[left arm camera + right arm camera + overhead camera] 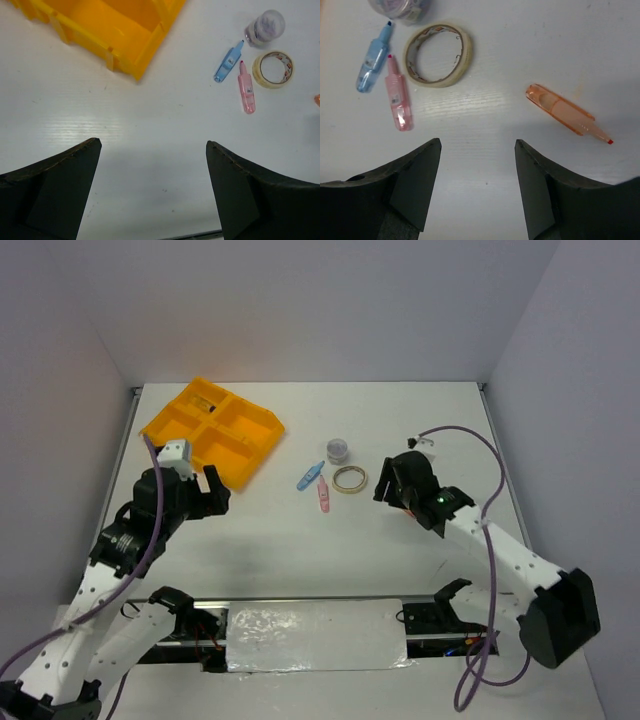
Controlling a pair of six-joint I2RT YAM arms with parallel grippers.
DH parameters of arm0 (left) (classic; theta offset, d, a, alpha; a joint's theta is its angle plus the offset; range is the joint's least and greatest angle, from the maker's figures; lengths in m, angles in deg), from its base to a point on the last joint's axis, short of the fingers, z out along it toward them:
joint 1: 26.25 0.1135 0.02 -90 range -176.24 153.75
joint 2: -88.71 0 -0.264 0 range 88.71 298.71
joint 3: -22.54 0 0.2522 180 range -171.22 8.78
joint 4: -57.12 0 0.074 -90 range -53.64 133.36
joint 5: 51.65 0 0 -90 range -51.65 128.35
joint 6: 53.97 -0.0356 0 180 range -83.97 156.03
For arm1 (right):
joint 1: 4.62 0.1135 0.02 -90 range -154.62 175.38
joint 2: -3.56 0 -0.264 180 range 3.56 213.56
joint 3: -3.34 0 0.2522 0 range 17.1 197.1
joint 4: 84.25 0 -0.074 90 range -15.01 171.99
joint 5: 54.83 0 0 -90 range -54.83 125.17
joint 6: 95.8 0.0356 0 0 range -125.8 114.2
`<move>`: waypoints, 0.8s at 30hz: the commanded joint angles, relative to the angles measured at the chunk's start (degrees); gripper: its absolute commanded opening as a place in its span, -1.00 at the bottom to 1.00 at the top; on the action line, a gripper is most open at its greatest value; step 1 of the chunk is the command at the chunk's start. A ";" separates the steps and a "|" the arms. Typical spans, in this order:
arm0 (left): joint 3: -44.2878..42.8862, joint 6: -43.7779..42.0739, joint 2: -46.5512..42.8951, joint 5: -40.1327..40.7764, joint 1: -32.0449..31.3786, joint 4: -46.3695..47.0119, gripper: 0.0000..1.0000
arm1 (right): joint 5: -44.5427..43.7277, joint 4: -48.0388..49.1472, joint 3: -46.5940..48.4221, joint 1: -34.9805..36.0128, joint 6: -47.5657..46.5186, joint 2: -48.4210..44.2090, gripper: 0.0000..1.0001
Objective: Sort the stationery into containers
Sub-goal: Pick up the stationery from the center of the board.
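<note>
From the top view there is one orange-yellow tray with four compartments, lying askew at ten o'clock on the table. A small dark speck in its far compartment is too small to tell. Near the middle are four small items: one beige tape ring, one grey-topped jar just beside it at eleven o'clock, one light-blue piece at nine o'clock, and one pink piece at seven o'clock. The left gripper hangs at five o'clock of the tray, and the right gripper at three o'clock of the ring. How the fingers stand is hard to read here.

The left wrist view shows the left gripper with its fingers wide apart over bare table and nothing between them. The tray is cut off at eleven o'clock. At one o'clock lie the jar, ring, light-blue piece and pink piece. An orange sliver is clipped by the right edge.

In the right wrist view the right gripper has its fingers apart and holds nothing. One orange piece lies whole at two o'clock. The ring, pink piece and light-blue piece lie at eleven o'clock. Only the bottom of the jar shows, cut off by the top edge.
</note>
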 commanded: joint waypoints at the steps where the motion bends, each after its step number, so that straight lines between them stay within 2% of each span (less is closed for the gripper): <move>1: 0.91 -1.96 -5.38 7.24 -0.80 3.63 0.99 | 0.74 3.38 6.27 -0.49 -2.57 8.20 0.36; 6: -0.40 -2.83 0.12 4.98 0.87 2.15 0.99 | -0.06 1.09 16.03 -0.58 -3.72 23.40 0.34; 12: -0.49 -3.54 3.13 1.98 0.87 2.50 0.99 | -1.46 1.09 20.79 -0.67 -2.84 33.08 0.24; 20: -0.23 -3.89 2.34 0.74 0.87 3.03 0.99 | 1.61 5.39 19.13 -1.63 -1.87 39.60 0.06; 24: -0.05 -3.98 2.51 0.30 0.87 3.12 0.99 | 2.75 8.29 18.52 -1.90 -1.52 42.68 0.05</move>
